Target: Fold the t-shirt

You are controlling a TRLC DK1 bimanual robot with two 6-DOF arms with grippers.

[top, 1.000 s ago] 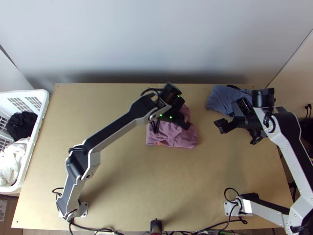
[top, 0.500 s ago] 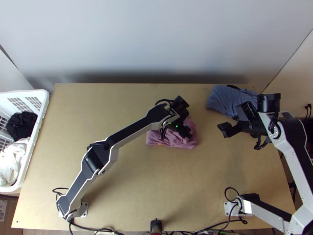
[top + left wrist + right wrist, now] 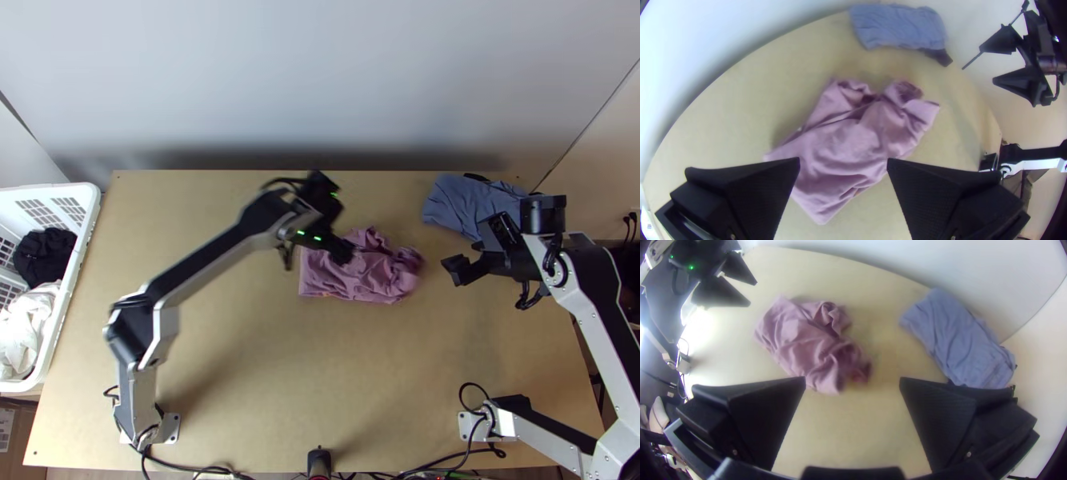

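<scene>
The dusty-pink fabric t-shirt (image 3: pixel 364 276) lies in a compact but untidy bundle at the middle of the light wooden table (image 3: pixel 240 376), towards the far side. Its left part is fairly flat, with a nearly straight near edge; the right end and far side are bunched into 2 rumpled lumps. I'd judge the fold begun at best: the cloth is small in outline, yet its layers are not squared. Left to do: open out the right end, smooth the creases, then fold cleanly.

The left gripper (image 3: pixel 843 162) is over the shirt's left part, its 2 black fingers wide apart, gripping nothing. The right gripper (image 3: pixel 852 380) is right of the shirt, clear of it, its 2 fingers likewise spread and holding nothing. The blue-grey cloth (image 3: pixel 460 204) lies far right in a flatter, more compact bundle.
</scene>
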